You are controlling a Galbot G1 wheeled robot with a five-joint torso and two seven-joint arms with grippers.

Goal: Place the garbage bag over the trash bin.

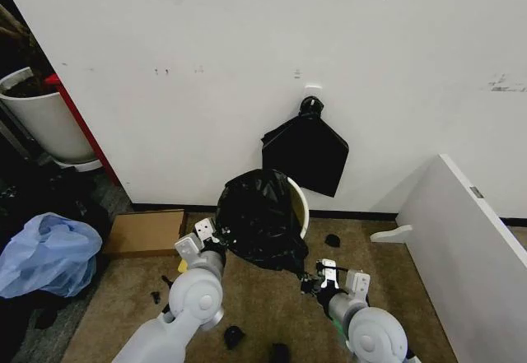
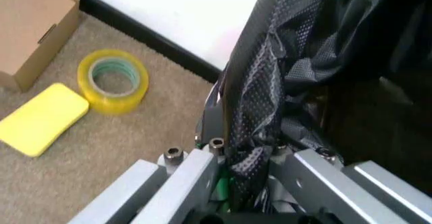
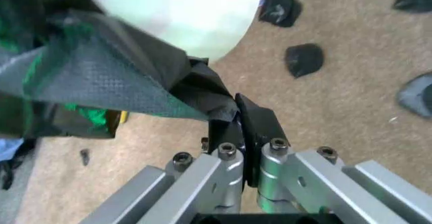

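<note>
**Bag draped over the bin, both arms holding its edges**

The garbage bag lies bunched over the front and top of the trash bin, which stands on the carpet against the wall. Only the bin's white rim on the robot's right side shows past the plastic. The left gripper sits at the bag's left edge, and the left wrist view shows its jaws clenched on a fold of the black film. The right gripper is low on the bag's right corner; the right wrist view shows its jaws pinched together on a twisted tip of the bag.

By my reading the task is partly done: the bag is on the bin but crumpled, and its mouth does not yet look stretched around the whole rim. Opening it out and seating it all round appears to be what is left.

Counted: one garbage bag, one trash bin, two grippers. Nearby there is one cardboard box, one roll of yellow tape, one yellow sponge and one light blue bag. One sheaf of black bags hangs on the wall.
</note>
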